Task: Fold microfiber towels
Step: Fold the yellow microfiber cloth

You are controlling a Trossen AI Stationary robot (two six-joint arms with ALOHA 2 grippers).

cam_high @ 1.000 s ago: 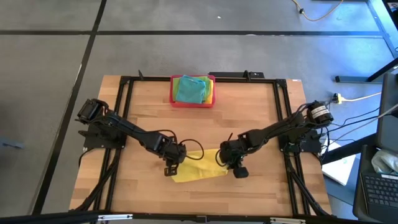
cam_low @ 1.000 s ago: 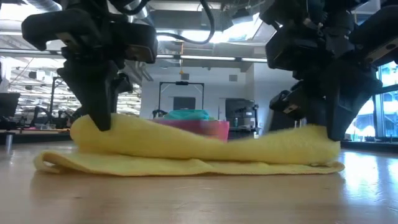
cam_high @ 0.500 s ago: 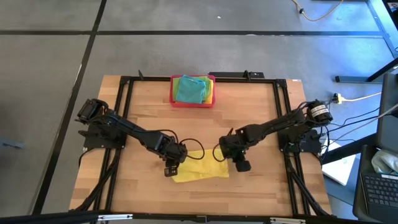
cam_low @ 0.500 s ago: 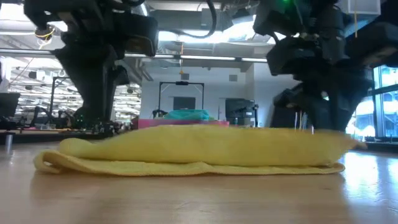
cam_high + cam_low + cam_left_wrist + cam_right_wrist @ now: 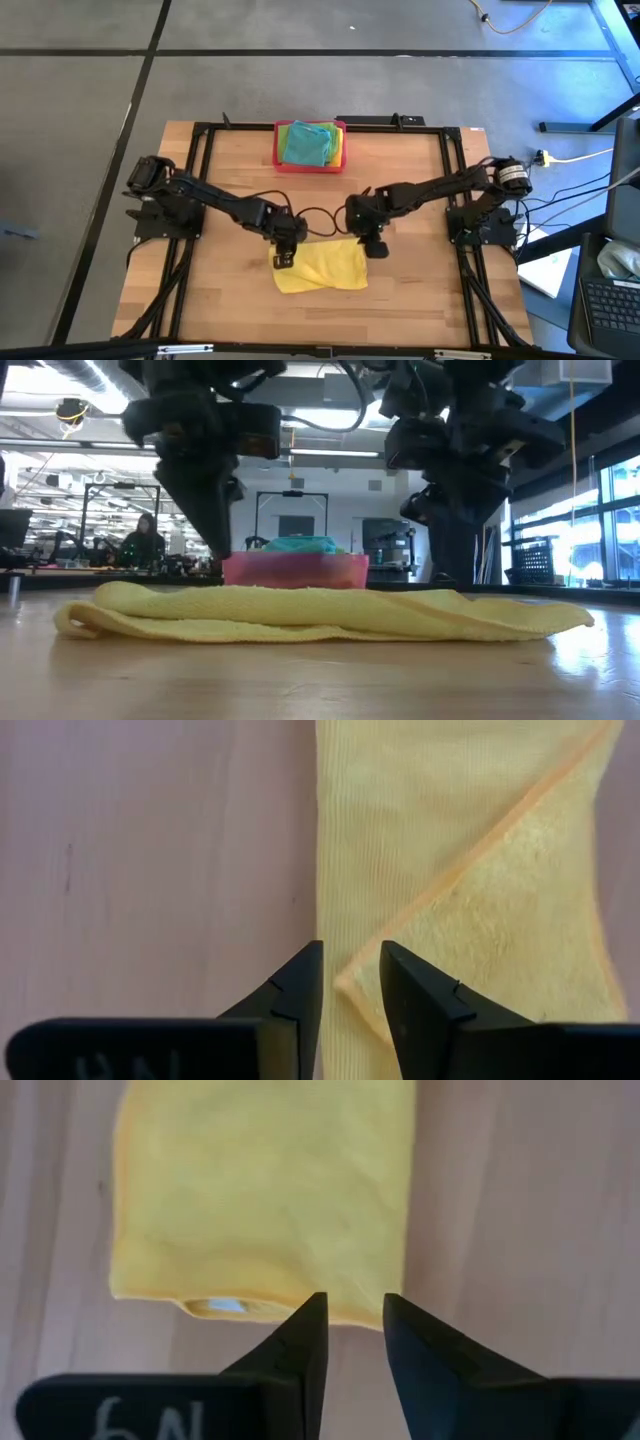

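One yellow towel (image 5: 322, 268) lies folded at lower centre of the tabletop (image 5: 410, 180). The left wrist view alone shows a diagonal hemmed flap across it; the low view shows two stacked layers. The left claw (image 5: 283, 258) and right claw (image 5: 374, 249) hang just above its upper corners — each with a narrow gap, holding nothing. At top centre, one pink tray (image 5: 311, 163) holds teal, green and yellow towels (image 5: 308, 143).

overhead, table-level and two close wrist views, all on yellow towel (image 5: 322, 266)
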